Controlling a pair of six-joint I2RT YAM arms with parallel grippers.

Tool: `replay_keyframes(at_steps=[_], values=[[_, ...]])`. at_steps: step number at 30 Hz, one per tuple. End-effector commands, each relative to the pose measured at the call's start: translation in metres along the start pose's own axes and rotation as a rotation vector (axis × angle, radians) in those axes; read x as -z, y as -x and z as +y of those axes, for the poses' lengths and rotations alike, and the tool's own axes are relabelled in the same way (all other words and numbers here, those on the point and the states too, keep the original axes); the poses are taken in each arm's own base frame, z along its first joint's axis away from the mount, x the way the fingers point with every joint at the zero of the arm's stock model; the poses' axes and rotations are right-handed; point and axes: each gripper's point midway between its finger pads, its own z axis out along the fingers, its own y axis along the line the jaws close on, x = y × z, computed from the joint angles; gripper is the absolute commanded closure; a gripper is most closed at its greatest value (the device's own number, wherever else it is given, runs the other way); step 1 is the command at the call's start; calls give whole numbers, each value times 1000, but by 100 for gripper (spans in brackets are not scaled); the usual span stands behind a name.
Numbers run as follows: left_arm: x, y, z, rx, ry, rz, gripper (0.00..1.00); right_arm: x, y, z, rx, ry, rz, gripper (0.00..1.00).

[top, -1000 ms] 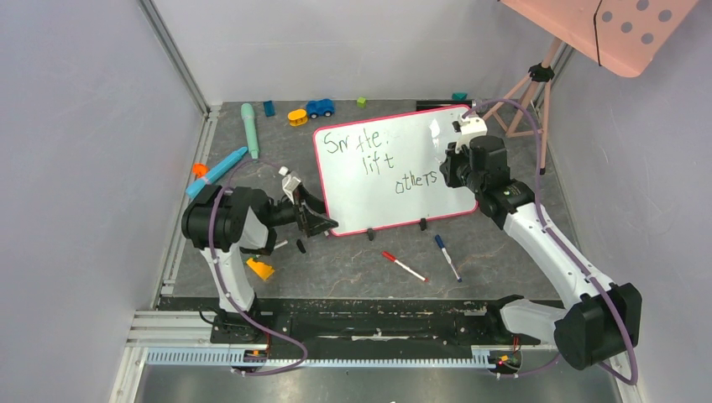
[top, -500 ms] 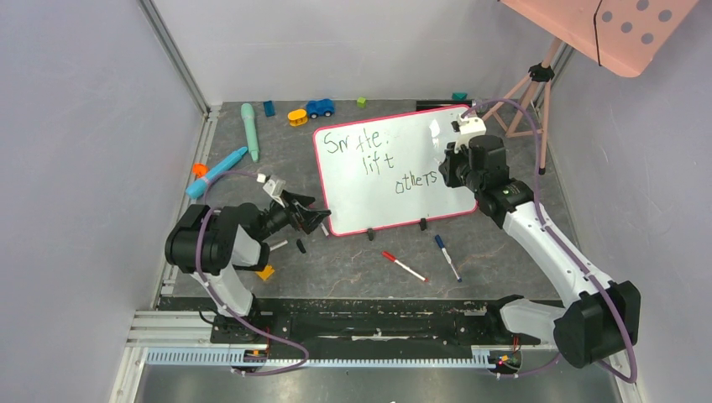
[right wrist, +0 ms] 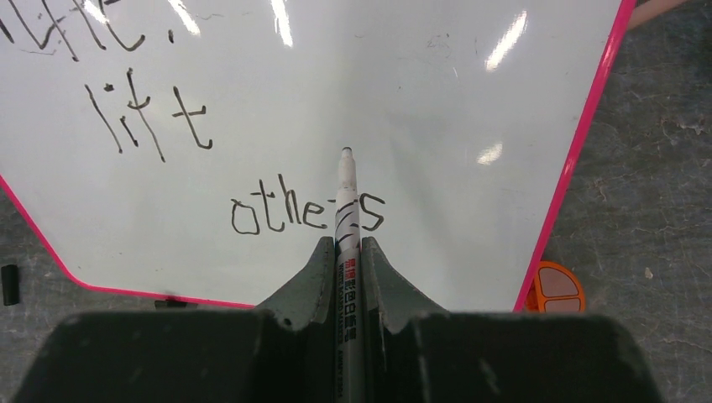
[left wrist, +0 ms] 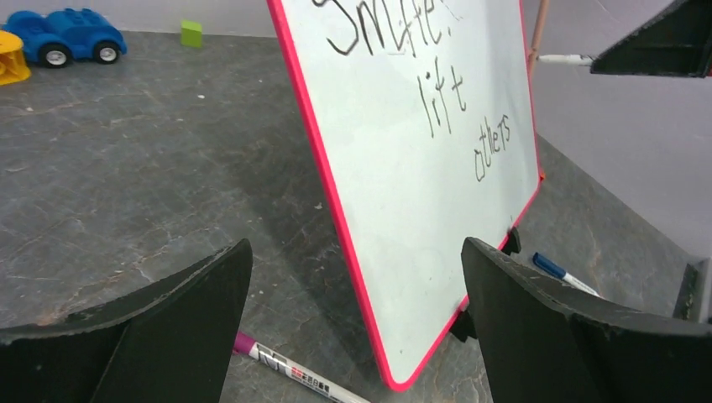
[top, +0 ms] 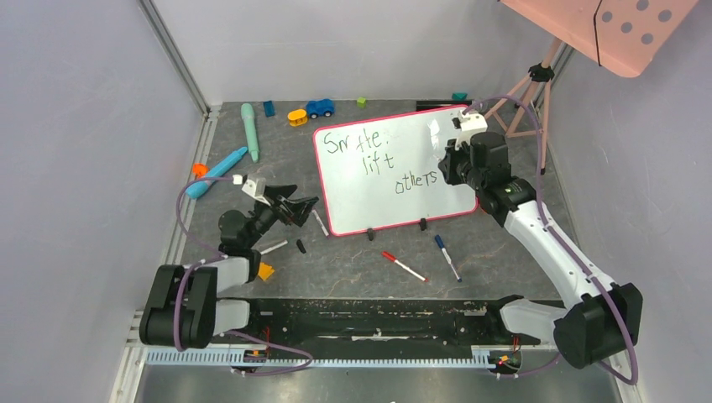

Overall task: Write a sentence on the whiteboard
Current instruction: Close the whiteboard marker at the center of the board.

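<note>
Right pincer [right wrist: 346, 252] clamped on a white marker [right wrist: 345, 197], tip aimed at the whiteboard [right wrist: 403, 75] just above the last word; contact impossible to tell. Left pincer [left wrist: 354, 245] spread wide, gripping nothing, low by the board's left edge. Board propped leaning on the grey tabletop [left wrist: 126, 168], the sentence [top: 378, 158] in three staggered lines, purple-capped pen [left wrist: 290, 371] beside its corner.

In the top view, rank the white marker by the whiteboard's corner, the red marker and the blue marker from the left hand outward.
1. White marker, just right of the left hand.
2. Red marker, in front of the whiteboard.
3. Blue marker, farther right.
</note>
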Motion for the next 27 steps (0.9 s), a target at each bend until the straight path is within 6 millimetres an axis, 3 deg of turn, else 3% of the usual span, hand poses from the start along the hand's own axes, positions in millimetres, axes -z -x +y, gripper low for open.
replay_keyframes(at_steps=[1, 8, 11, 13, 17, 22, 25, 27], values=[[4, -4, 22, 63, 142, 39, 0, 22, 43, 12, -31, 57, -122, 100], [15, 5, 52, 173, 441, 152, 0, 35, 37, 23, -75, 119, -129, 100], [13, 33, 49, 115, 466, 203, 0, 36, 34, 35, -131, 184, -140, 100], [17, 48, 45, 165, 523, 249, 0, 37, 30, 37, -168, 192, -138, 100], [51, 66, 58, 176, 773, 382, 0, 45, 28, 40, -196, 205, -122, 100], [63, 59, 45, 222, 769, 427, 0, 57, 24, 37, -184, 185, -83, 100], [104, 44, 62, 394, 1068, 322, 0, 65, 27, 36, -200, 180, -91, 100], [102, 37, 56, 397, 1018, 338, 0, 70, 28, 37, -206, 181, -92, 100]])
